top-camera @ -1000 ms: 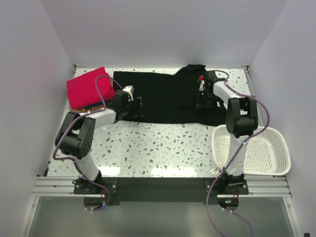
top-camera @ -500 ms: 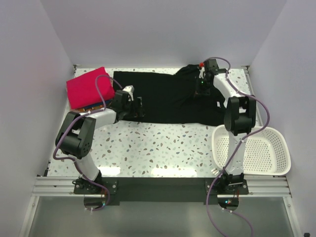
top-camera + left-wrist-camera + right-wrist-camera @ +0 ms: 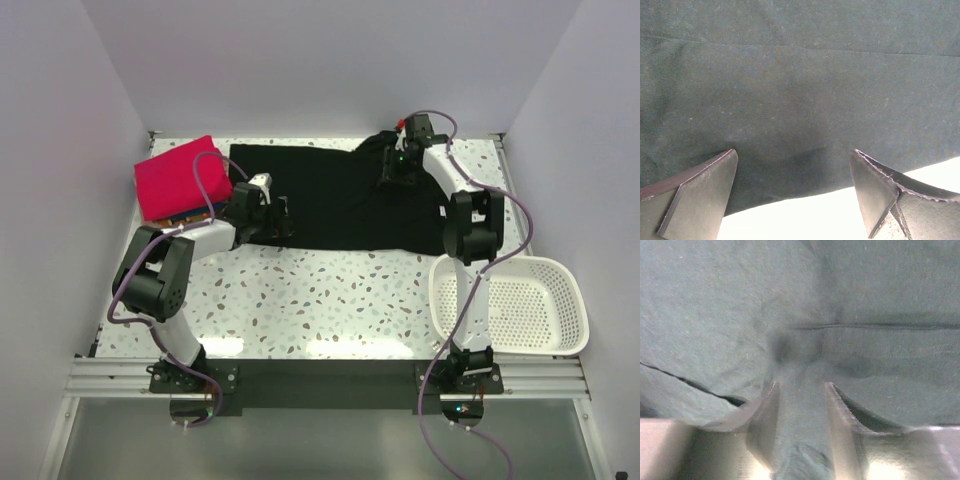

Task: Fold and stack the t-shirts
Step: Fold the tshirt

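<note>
A black t-shirt [image 3: 330, 200] lies spread across the back of the table. My left gripper [image 3: 283, 218] is open, its fingers [image 3: 705, 190] astride the shirt's near-left hem [image 3: 790, 125], low over the cloth. My right gripper [image 3: 392, 168] is opening over a fold of the black shirt [image 3: 800, 405] near its far right part, where the cloth is bunched. A bright pinkish-red folded shirt [image 3: 180, 175] lies on top of coloured folded ones [image 3: 186, 213] at the back left. The chest mark is hidden.
A white plastic mesh basket [image 3: 510, 305] stands at the near right, beside the right arm's base. White walls enclose the speckled table [image 3: 330, 300] on three sides. The left arm's cable loops over the red stack.
My right gripper has moved toward the back and slightly left. The left gripper has stayed at the hem.
</note>
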Action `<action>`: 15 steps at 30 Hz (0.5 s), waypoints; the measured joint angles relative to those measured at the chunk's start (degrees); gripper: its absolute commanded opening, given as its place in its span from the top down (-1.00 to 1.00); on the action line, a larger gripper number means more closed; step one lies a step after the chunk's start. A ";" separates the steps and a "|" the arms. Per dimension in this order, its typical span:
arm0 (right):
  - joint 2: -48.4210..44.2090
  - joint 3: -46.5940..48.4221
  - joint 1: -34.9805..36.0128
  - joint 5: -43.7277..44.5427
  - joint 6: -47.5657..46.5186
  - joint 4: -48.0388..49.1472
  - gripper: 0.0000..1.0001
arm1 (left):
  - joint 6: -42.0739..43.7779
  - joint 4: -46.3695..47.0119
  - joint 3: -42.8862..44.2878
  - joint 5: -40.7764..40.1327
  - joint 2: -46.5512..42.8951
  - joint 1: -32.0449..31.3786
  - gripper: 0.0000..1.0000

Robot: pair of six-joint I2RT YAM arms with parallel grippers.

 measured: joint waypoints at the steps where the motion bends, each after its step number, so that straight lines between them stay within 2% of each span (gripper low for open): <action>1: -0.07 0.00 0.00 0.00 0.28 0.31 -0.01 | 0.00 -0.07 0.02 0.00 0.00 0.00 -0.99; 5: -2.71 -2.38 0.02 0.02 0.55 1.84 -0.12 | 0.02 -0.74 0.44 -0.13 0.00 0.00 -0.99; 10: -11.96 -12.39 0.15 0.04 0.76 3.58 -0.21 | 0.22 -2.60 2.10 -0.90 0.57 0.00 -0.99; 15: -17.07 -20.39 0.90 0.02 0.92 4.87 -0.43 | 1.14 -2.49 4.68 -2.23 3.19 0.00 -1.00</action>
